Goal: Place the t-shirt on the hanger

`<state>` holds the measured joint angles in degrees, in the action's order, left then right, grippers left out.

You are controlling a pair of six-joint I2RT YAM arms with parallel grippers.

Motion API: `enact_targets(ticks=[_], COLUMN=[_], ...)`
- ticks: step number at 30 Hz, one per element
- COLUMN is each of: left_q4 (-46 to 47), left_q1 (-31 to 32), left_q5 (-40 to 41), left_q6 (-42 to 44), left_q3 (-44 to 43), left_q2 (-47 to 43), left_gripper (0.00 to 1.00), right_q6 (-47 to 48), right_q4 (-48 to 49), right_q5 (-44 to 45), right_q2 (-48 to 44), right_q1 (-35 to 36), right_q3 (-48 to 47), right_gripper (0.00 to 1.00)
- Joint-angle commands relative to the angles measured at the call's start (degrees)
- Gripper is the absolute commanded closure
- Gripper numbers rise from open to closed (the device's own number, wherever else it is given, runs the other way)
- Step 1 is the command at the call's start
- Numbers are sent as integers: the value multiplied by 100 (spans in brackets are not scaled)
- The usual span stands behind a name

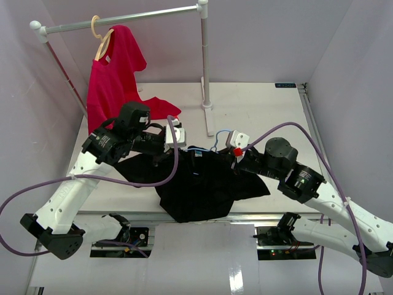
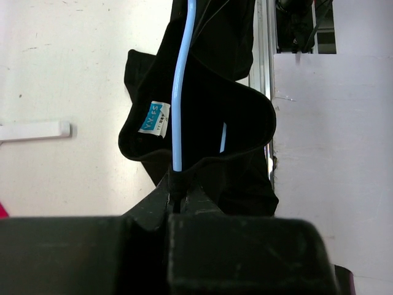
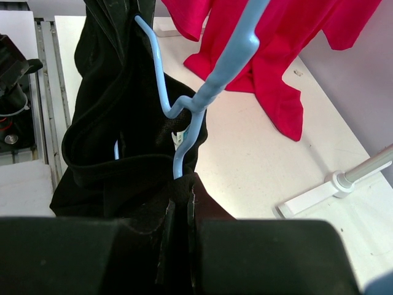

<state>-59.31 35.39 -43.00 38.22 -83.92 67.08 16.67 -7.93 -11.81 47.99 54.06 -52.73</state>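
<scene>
We see the plain black short-sleeved t-shirt (image 1: pixel 196 187) bunched at the 6 o'clock edge of the white table (image 1: pixel 270 110), partly lifted between the two arms and partly spilling over the near rim. The thin light-blue wire hanger (image 1: pixel 218 136) sits at the garment's 12 o'clock side, with its hook poking out toward 1 o'clock

The left gripper (image 1: pixel 178 140) reaches in from 9 o'clock. In its wrist view the fingers are pressed together on the blue wire (image 2: pixel 178 92), which runs straight up from the tips toward 12 o'clock through the open collar of the t-shirt (image 2: pixel 233 117). A small white-and-blue neck label (image 2: pixel 154 118) shows at 10 o'clock of the tips

The right gripper (image 1: pixel 233 147) comes in from 3 o'clock. In its wrist view the fingers are closed on the lower end of the wire, below the twist of the hook (image 3: pixel 230 55). Black cloth (image 3: pixel 104 129) hangs at 10 o'clock, draped round the wire, and we cannot tell whether any cloth is caught in the pinch too

At 10 o'clock of the table a crimson shirt (image 1: pixel 113 80) hangs from a tan wooden hanger (image 1: pixel 101 37) on a grey rail (image 1: pixel 141 17), well apart from the black one
</scene>
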Motion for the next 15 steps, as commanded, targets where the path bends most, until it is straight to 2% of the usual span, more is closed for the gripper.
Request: enact_targets(ticks=[1, 5, 8, 11, 15], left_q4=[86, 476, 611, 730, 763], left_q1=[56, 56, 56, 47, 47], left_q5=[-279, 362, 605, 885, 969], left_q6=[168, -32, -229, -373, -412], left_q3=[-2, -2, -1, 31, 34], left_q2=[-99, -185, -252, -376, -547], left_gripper=[100, 100, 100, 100, 100], right_q6=[-111, -51, -54, -119, -137], right_q4=[731, 723, 723, 723, 723], right_q5=[144, 280, 631, 1016, 1504], right_q2=[9, 0, -66, -203, -351], right_q1=[34, 34, 33, 34, 25], right_q3=[-352, -241, -76, 103, 272], right_gripper=[92, 89, 77, 69, 67])
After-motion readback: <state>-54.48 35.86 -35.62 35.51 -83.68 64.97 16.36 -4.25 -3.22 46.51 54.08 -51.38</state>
